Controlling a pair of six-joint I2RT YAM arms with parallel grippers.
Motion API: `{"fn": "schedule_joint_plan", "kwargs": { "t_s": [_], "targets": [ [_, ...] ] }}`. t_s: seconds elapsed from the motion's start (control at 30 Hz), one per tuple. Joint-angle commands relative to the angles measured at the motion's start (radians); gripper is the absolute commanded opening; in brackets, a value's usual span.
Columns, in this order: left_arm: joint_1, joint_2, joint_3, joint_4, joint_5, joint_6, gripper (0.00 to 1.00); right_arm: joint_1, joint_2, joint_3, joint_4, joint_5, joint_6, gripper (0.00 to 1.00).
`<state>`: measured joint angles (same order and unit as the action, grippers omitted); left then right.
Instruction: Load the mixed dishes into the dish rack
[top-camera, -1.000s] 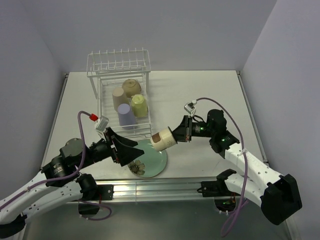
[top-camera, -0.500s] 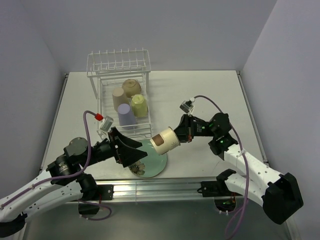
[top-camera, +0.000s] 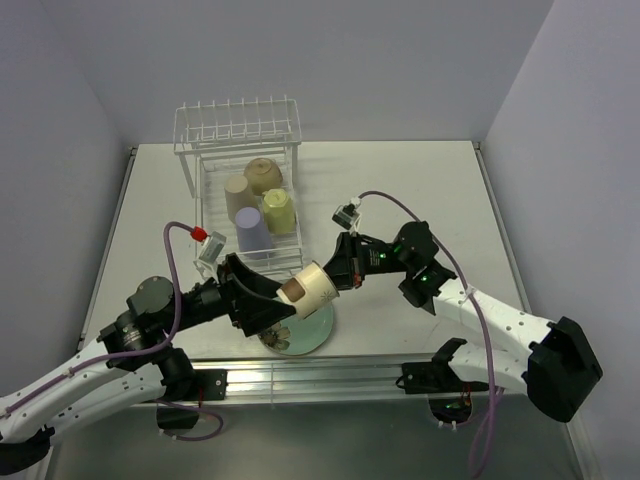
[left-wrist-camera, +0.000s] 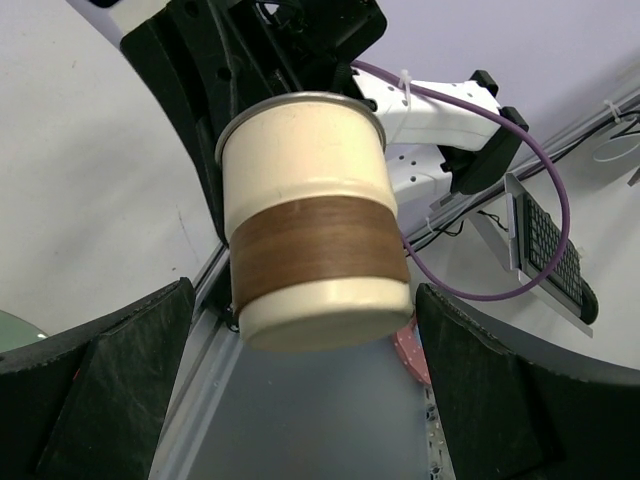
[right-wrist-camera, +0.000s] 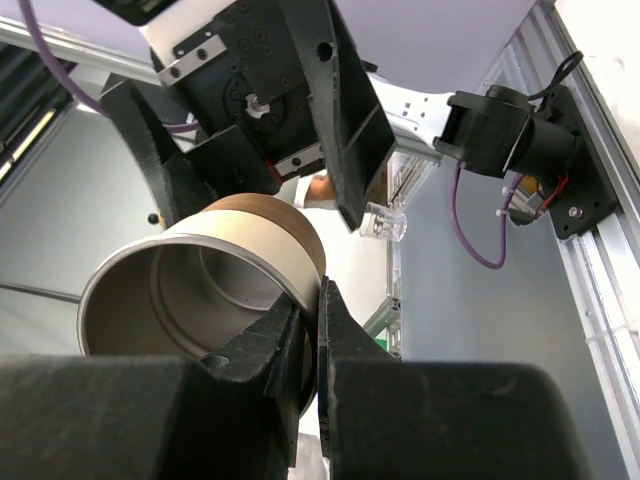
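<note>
My right gripper (top-camera: 338, 275) (right-wrist-camera: 315, 300) is shut on the rim of the small metal cup (top-camera: 308, 288) (left-wrist-camera: 310, 220) (right-wrist-camera: 200, 290), which is cream outside with a brown band. The cup lies sideways in the air above the mint-green plate (top-camera: 318, 328). My left gripper (top-camera: 285, 300) (left-wrist-camera: 305, 300) is open, its two fingers on either side of the cup's base with gaps showing. The white wire dish rack (top-camera: 190, 150) at the back left holds the tan cup (top-camera: 237, 197), the lavender cup (top-camera: 251, 230), the yellow-green mug (top-camera: 279, 211) and the cream bowl (top-camera: 263, 176).
The plate lies close to the table's near edge, by the metal rail (top-camera: 330, 375). The rack's raised prongs (top-camera: 240, 125) stand at its far end. White tabletop (top-camera: 400, 190) spreads to the right of the rack.
My right arm has carried the cup to the left and slightly up, bringing its base between the left gripper's open fingers. The left gripper has shifted a little towards it.
</note>
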<state>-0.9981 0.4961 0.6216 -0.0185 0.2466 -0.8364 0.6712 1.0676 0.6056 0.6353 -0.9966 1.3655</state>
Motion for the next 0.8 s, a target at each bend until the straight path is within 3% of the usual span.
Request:
{"fn": "schedule_joint_plan", "kwargs": {
  "t_s": [0.0,0.4,0.57,0.73,0.77],
  "targets": [
    [-0.002,0.001,0.001,0.075,0.033,-0.016,0.99,0.036,0.022,0.069,0.017,0.05,-0.048,0.0],
    [-0.002,-0.025,-0.006,0.051,0.01,-0.027,0.99,0.076,0.084,0.143,-0.06,0.122,-0.121,0.0],
    [-0.002,-0.027,-0.006,0.054,-0.009,-0.029,0.94,0.094,0.094,0.157,-0.094,0.136,-0.148,0.0],
    [-0.002,-0.03,-0.005,0.063,-0.026,-0.03,0.79,0.106,0.106,0.143,-0.052,0.133,-0.126,0.0],
    [-0.002,-0.028,-0.005,0.065,-0.026,-0.03,0.66,0.107,0.107,0.143,-0.049,0.134,-0.128,0.0]
  ]
}}
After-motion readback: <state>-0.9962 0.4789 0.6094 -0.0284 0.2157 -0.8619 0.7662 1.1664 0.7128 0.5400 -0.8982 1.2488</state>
